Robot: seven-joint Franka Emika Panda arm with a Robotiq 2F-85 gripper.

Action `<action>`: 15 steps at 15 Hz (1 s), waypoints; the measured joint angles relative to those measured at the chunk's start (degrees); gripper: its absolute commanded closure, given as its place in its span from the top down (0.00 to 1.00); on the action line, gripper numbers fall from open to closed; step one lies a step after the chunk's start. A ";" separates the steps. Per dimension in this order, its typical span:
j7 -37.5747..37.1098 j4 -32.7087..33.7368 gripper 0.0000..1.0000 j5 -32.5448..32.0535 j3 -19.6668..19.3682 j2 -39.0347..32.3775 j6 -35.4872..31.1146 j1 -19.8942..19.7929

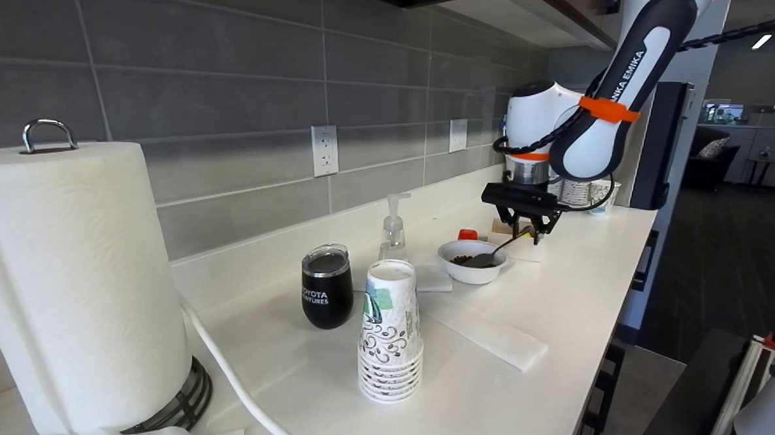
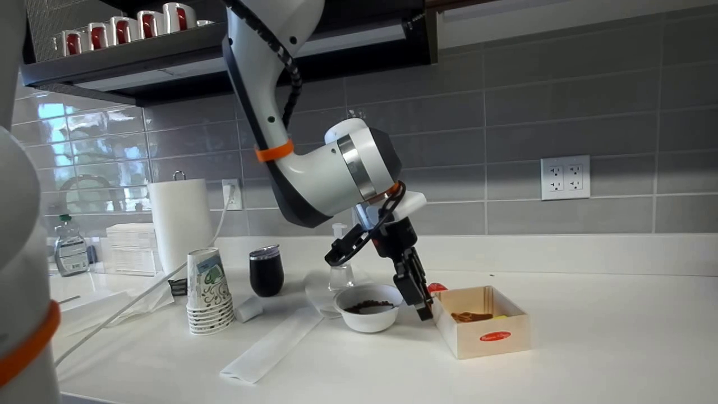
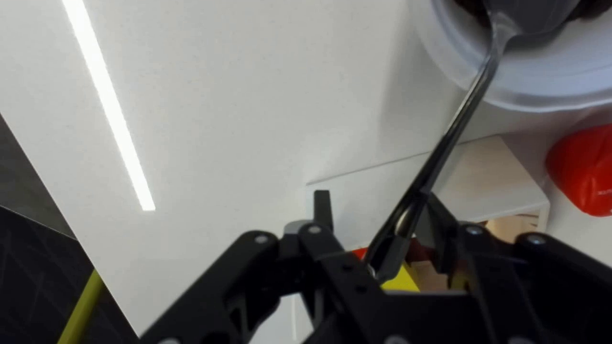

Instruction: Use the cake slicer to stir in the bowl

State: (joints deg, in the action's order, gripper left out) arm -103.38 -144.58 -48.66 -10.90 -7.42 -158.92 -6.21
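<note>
Here, fingers (image 3: 322, 208) apart, cake slicer (image 3: 461, 119) between; box (image 2: 471, 339) just beside, red object (image 3: 585, 169), soap dispenser (image 1: 393, 234) near bowl (image 2: 367, 321).

Glare (image 3: 110, 105) is streaking the bench (image 3: 229, 119) well apart from the bowl (image 3: 545, 79); soft shadow (image 3: 399, 91) is falling beside it. In an exterior view, tiles (image 2: 87, 123) well beyond it are reflecting bright patches.

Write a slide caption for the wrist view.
Jaws apart, the hand straddles the cake slicer, whose head lies in the white bowl.
</note>
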 measured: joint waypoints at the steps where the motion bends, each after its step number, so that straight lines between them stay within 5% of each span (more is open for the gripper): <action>1: -0.42 0.00 0.11 -0.47 -0.04 -0.03 0.00 0.00; 3: -1.21 0.03 0.00 -1.21 -0.05 -0.04 -0.01 0.00; 15: -5.41 1.27 0.01 -7.11 0.02 0.98 0.05 0.89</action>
State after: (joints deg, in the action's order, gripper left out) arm -108.79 -143.30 -55.77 -10.88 -6.44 -158.87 -5.33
